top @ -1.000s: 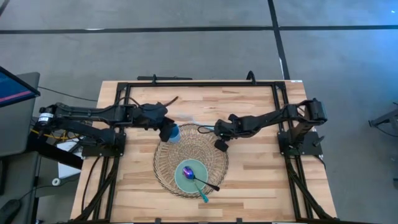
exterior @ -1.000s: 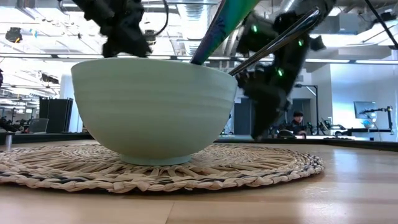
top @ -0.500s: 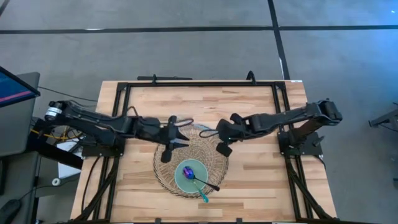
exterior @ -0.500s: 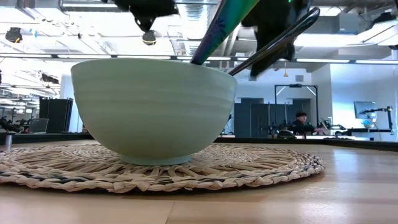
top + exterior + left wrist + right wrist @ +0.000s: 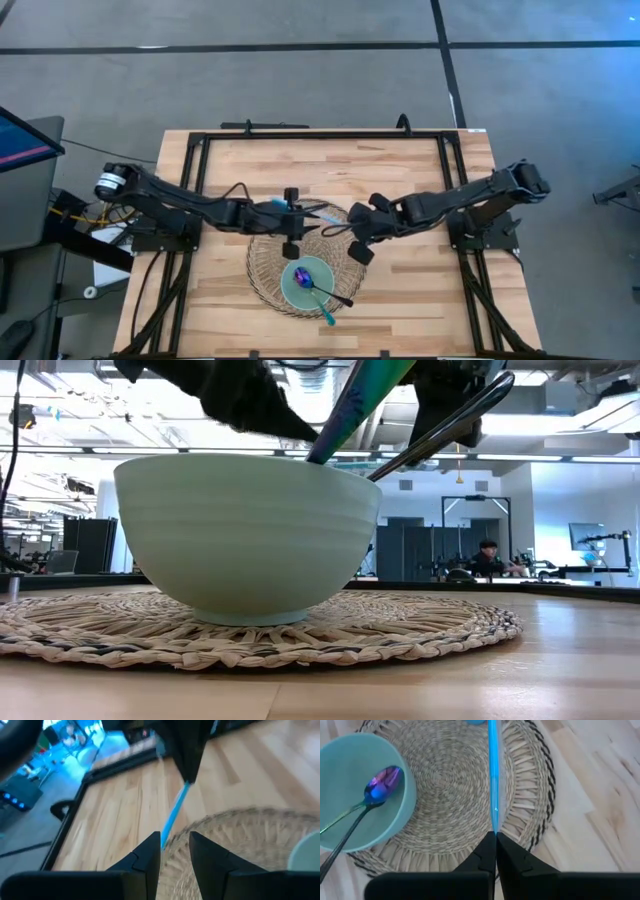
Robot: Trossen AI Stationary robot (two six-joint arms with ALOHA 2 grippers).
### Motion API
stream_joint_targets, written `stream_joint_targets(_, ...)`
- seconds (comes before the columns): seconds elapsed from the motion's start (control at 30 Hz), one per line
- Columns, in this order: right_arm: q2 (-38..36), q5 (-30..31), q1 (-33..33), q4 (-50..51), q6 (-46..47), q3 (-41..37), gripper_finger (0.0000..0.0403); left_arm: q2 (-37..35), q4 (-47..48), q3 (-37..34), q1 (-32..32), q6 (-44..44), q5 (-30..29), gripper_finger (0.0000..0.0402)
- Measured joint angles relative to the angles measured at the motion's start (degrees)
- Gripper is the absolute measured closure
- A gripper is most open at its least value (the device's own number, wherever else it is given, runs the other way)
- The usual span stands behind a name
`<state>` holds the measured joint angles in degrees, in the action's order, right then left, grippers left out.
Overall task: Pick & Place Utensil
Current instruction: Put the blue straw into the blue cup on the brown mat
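Observation:
A long blue utensil (image 5: 318, 211) is held level above the far part of a round woven mat (image 5: 265, 262). My right gripper (image 5: 350, 222) is shut on its handle. My left gripper (image 5: 298, 215) is open at the other end, with its fingers on either side of the blue handle (image 5: 175, 812). Whether they touch it does not show. A pale teal bowl (image 5: 300, 285) stands on the mat's near part. It holds a purple-sheened spoon (image 5: 382, 782) and a teal-handled utensil (image 5: 350, 405), whose handles lean on the rim. My right gripper pinches the blue utensil's handle (image 5: 493, 822) between its two shut fingers. The fingers come steeply down from the table's right to the handle. The utensil is lifted clear and sticks out from the fingertips over the mat, its blue head (image 5: 477, 721) at the far end.
The mat (image 5: 455, 795) fills the table's middle, with bare wood (image 5: 420, 290) to its left, right and far side. A black frame (image 5: 320, 132) runs along the table's edges. In the low view the bowl (image 5: 245, 535) fills the foreground, and a person sits far back in the room.
My left arm has stretched toward the table's right, carrying its gripper from the mat's far-left rim to over the mat's far part, and the gripper has turned. My right gripper has shifted slightly toward the near edge. The bowl and its utensils have stayed put.

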<state>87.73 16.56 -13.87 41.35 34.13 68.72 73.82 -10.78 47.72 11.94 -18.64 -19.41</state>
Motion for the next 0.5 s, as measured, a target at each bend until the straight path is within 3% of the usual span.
stream_joint_targets(0.5, 0.32, -1.08, 0.0, -0.15, 0.0, 0.01, 0.0403, 4.09, 0.01, 0.0, -0.35, -2.29, -5.45, 0.0297)
